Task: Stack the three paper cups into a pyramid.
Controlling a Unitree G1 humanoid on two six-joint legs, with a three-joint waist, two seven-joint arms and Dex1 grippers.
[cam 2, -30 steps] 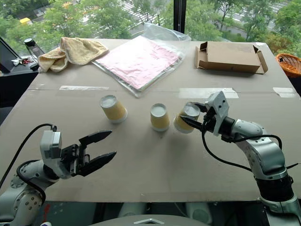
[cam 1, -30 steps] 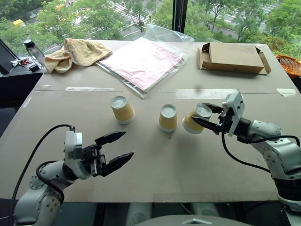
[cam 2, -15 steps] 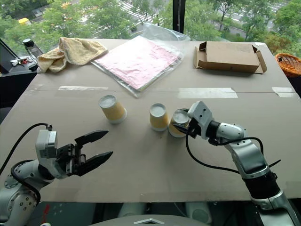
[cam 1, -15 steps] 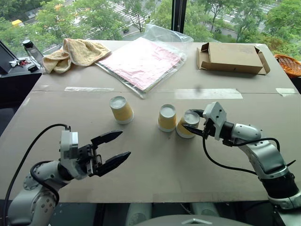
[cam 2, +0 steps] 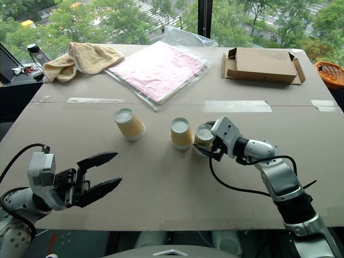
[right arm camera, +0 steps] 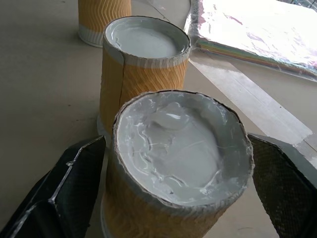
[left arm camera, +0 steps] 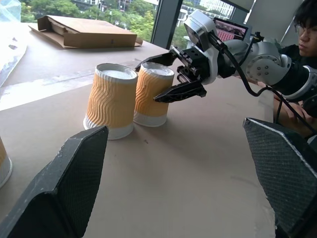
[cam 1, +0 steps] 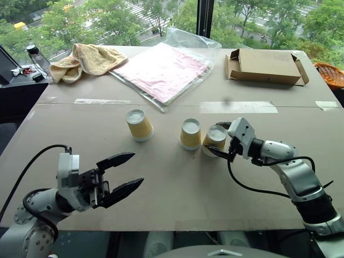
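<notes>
Three ribbed yellow paper cups stand upside down in a row on the table. The left cup (cam 1: 139,124) stands alone. The middle cup (cam 1: 190,134) and the right cup (cam 1: 214,140) stand side by side, touching. My right gripper (cam 1: 215,138) is open, one finger on each side of the right cup (right arm camera: 173,163), which rests on the table. The left wrist view shows those black fingers (left arm camera: 178,91) spread around that cup (left arm camera: 151,91). My left gripper (cam 1: 137,169) hovers open and empty near the table's front left, well short of the cups. No cup sits on another.
At the back of the table lie a tan towel (cam 1: 88,59), pink sheets in a clear bag (cam 1: 164,70) and a flat cardboard box (cam 1: 266,67). An orange basket (cam 1: 330,72) is at the far right edge. A person (left arm camera: 307,29) sits past my right arm.
My right gripper brought the tilted right cup down and leftward, set it standing against the middle cup, and opened its fingers. The left gripper stays open, about where it was.
</notes>
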